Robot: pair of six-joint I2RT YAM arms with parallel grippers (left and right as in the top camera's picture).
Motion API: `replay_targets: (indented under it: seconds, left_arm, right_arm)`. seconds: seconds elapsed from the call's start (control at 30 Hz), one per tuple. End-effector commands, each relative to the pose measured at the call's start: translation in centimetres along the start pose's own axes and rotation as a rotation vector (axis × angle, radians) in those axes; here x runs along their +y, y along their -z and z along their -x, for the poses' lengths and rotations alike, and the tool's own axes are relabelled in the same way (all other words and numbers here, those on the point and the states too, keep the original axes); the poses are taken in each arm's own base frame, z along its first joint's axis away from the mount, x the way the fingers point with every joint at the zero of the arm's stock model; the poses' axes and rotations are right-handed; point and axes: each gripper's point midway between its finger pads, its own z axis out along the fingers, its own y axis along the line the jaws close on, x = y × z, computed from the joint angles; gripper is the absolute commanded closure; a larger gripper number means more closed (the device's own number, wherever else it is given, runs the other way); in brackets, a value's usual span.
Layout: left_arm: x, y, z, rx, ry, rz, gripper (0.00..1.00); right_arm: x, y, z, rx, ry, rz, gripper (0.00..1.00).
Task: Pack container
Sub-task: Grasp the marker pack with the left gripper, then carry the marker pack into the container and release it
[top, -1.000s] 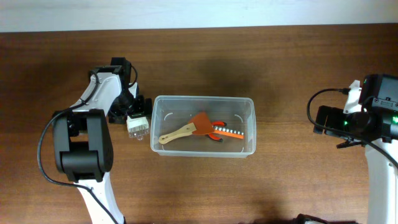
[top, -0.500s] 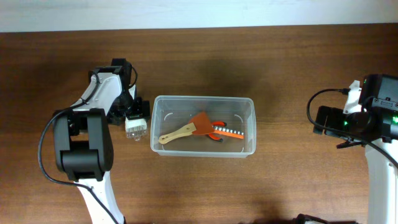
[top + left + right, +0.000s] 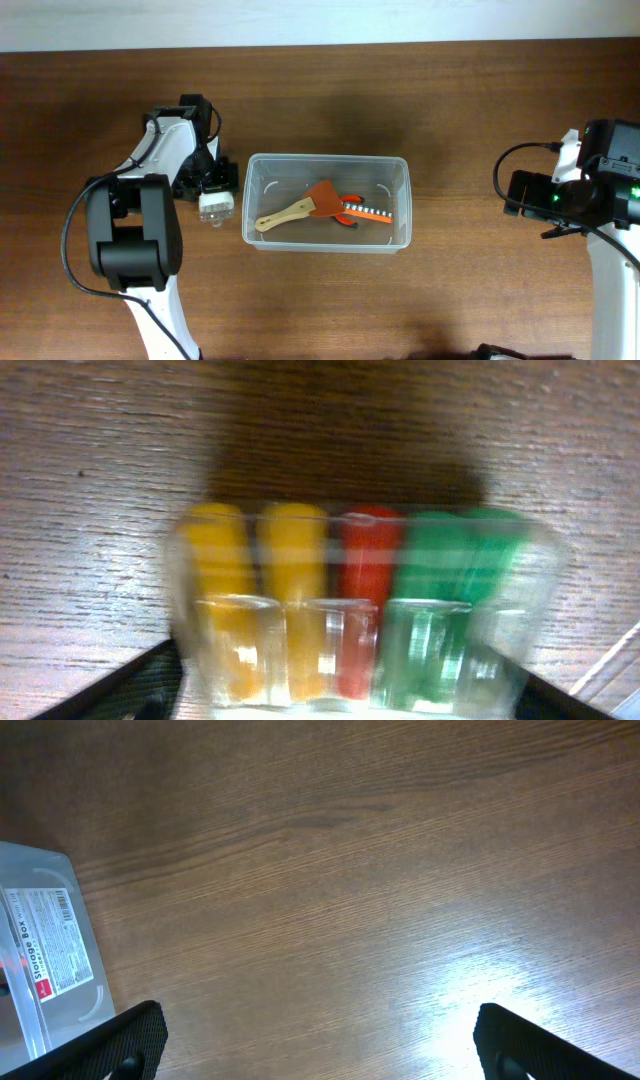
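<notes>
The large clear container [image 3: 398,172] sits at the table's middle and holds a wooden spatula with an orange blade [image 3: 300,208] and an orange-handled tool [image 3: 360,211]. Its corner with a label shows in the right wrist view [image 3: 45,960]. My left gripper [image 3: 212,188] is closing on a small clear box [image 3: 216,205] of yellow, red and green pieces [image 3: 350,610], just left of the container. The box fills the left wrist view. My right gripper [image 3: 315,1050] is open and empty over bare wood at the far right.
The brown wooden table [image 3: 470,290] runs under everything. A pale wall strip [image 3: 320,20] lies along the far edge. The left arm's base [image 3: 130,240] stands at the front left, the right arm's base [image 3: 610,250] at the right edge.
My left gripper has drawn the small clear box slightly to the left, away from the container's left wall. The right arm has not moved.
</notes>
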Motion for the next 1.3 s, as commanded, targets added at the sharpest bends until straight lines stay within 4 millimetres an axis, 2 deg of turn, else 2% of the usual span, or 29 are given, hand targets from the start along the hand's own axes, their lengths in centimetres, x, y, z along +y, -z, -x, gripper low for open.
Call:
replay_targets:
  seconds: [0.0, 0.2, 0.37, 0.47, 0.53, 0.6, 0.7, 0.8, 0.93, 1.1, 1.2, 1.27]
  left_arm:
    - [1.3, -1.9, -0.7, 0.051, -0.006, 0.067, 0.21]
    - [1.3, -1.9, -0.7, 0.052, -0.006, 0.067, 0.42]
    - [1.3, -1.9, -0.9, 0.058, -0.006, 0.068, 0.51]
    - [1.3, -1.8, -0.9, 0.061, -0.006, 0.068, 0.62]
    - [1.3, -1.8, -1.0, 0.062, -0.006, 0.069, 0.74]
    - [1.3, -1.6, -0.9, 0.064, -0.006, 0.069, 0.80]
    - [1.3, -0.9, -0.5, 0.055, -0.006, 0.068, 0.98]
    - [1.2, 0.5, 0.3, 0.030, -0.005, 0.066, 0.98]
    - [1.1, 4.4, 2.2, -0.070, -0.008, 0.061, 0.98]
    - [0.6, 12.3, 4.1, -0.273, -0.036, 0.031, 0.98]
    - [-1.3, 17.5, 3.6, -0.402, -0.161, -0.016, 0.98]
    - [-3.9, 20.5, 2.4, -0.479, -0.329, -0.066, 0.98]
  right_arm:
    - [0.0, 0.5, 0.0, -0.016, -0.013, 0.008, 0.01]
    - [0.0, 0.5, 0.0, -0.016, -0.013, 0.008, 0.01]
    - [0.0, 0.5, 0.0, -0.016, -0.013, 0.008, 0.01]
    - [0.0, 0.5, 0.0, -0.016, -0.013, 0.008, 0.01]
    - [0.0, 0.5, 0.0, -0.016, -0.013, 0.008, 0.01]
    - [0.0, 0.5, 0.0, -0.016, -0.013, 0.008, 0.01]
    - [0.0, 0.5, 0.0, -0.016, -0.013, 0.008, 0.01]
    - [0.0, 0.5, 0.0, -0.016, -0.013, 0.008, 0.01]
    - [0.0, 0.5, -0.1, -0.013, -0.013, 0.008, 0.01]
    - [0.0, 0.5, -0.1, -0.013, -0.013, 0.008, 0.01]
    - [0.0, 0.5, -0.1, -0.013, -0.013, 0.008, 0.01]
    - [0.0, 0.5, 0.0, -0.014, -0.013, 0.007, 0.01]
